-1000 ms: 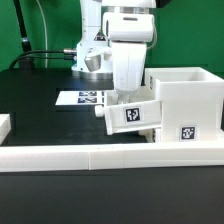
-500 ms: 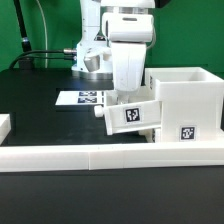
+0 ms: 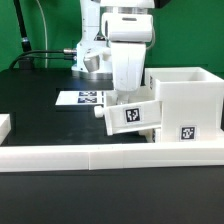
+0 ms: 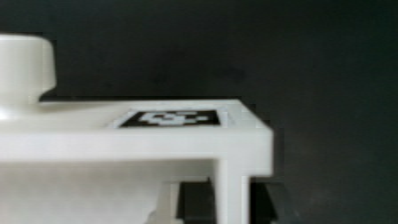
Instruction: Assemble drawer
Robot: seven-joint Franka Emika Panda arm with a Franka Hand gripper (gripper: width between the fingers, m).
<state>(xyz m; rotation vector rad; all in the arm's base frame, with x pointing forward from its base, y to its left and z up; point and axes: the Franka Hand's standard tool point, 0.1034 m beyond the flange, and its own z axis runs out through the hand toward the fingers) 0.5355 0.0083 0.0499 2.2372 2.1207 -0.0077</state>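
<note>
My gripper (image 3: 127,98) hangs just left of the white cube-like housing (image 3: 190,98) in the exterior view. It is shut on a small white drawer tray (image 3: 133,115), held tilted with its tag facing the camera and its right end against the housing's open left side. In the wrist view the tray (image 4: 107,150) fills the lower left of the frame, with its round knob (image 4: 22,65) and a tag (image 4: 178,118). One thin wall of the tray sits between my dark fingers (image 4: 199,205), and my gripper (image 4: 231,205) is closed on it. A second tray is not clearly in view.
A long low white wall (image 3: 100,155) runs across the front of the black table. The marker board (image 3: 82,98) lies flat behind the tray. A small white piece (image 3: 4,125) shows at the exterior view's left edge. Cables and the arm's base stand at the back.
</note>
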